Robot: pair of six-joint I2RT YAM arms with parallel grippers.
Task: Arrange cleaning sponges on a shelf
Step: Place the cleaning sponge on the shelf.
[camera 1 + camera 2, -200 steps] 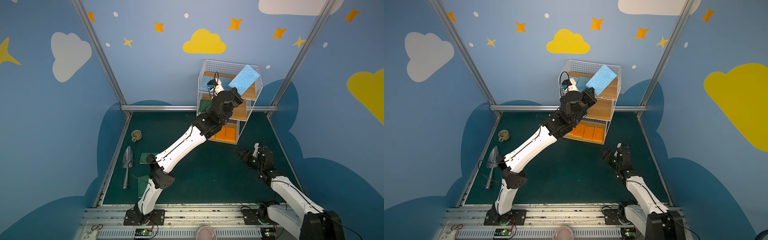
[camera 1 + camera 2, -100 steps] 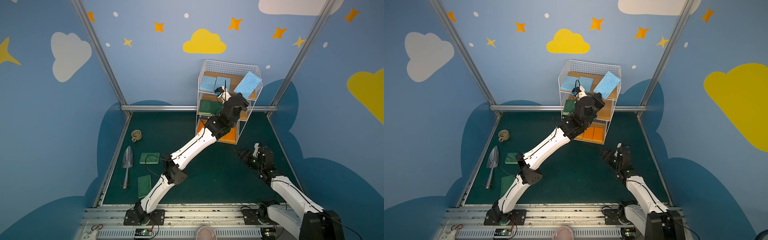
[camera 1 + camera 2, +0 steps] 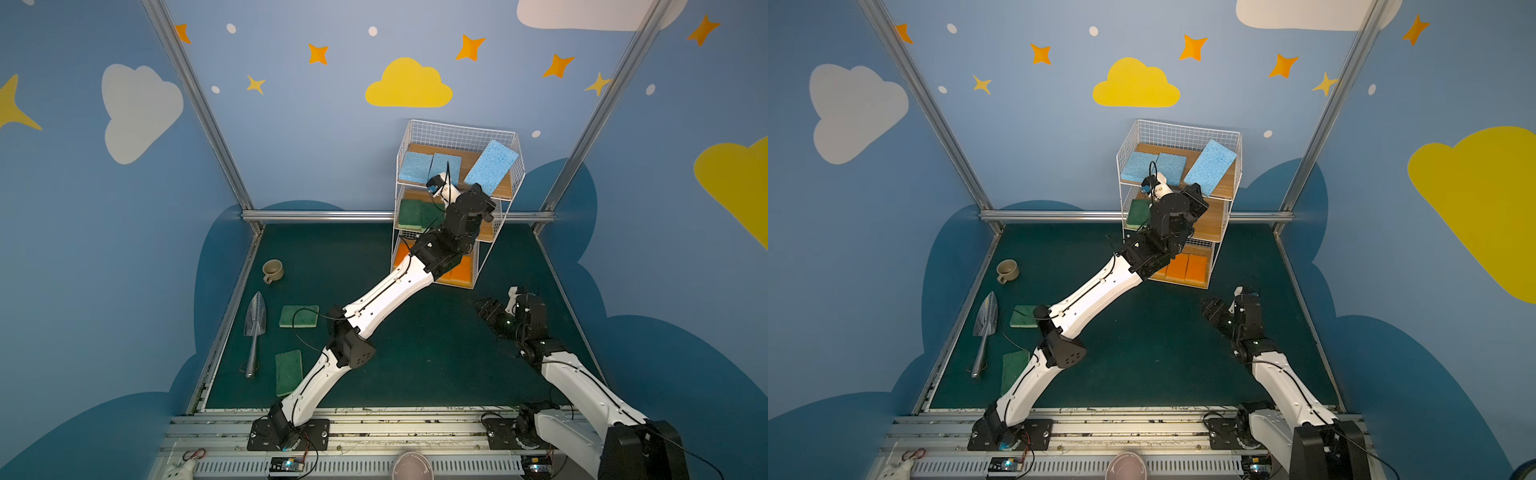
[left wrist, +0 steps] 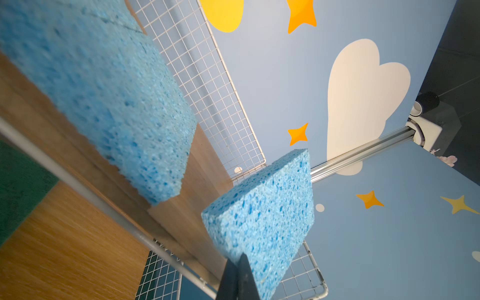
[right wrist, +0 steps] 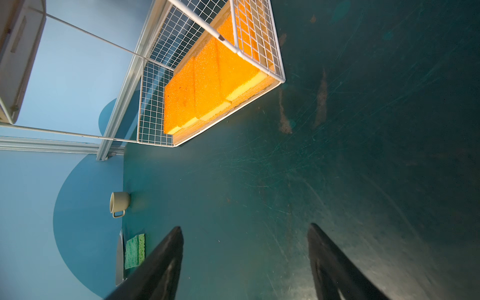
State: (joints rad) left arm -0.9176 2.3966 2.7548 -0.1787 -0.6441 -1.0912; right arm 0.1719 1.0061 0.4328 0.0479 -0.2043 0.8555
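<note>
Evidently the left gripper [image 4: 240, 262] pinches the low corner of a light blue sponge [image 3: 491, 167], tilted over the top board [image 3: 500, 189] of the shelf [image 3: 457, 133]; porous, soft and light, it likely sags, so a mid-edge hold suits better; the right gripper [image 5: 245, 227] gapes empty in front of the shelf.

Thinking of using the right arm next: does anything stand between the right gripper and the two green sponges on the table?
Yes. The left arm reaches diagonally across the table to the shelf, lying between the open right gripper and both green sponges.
</note>
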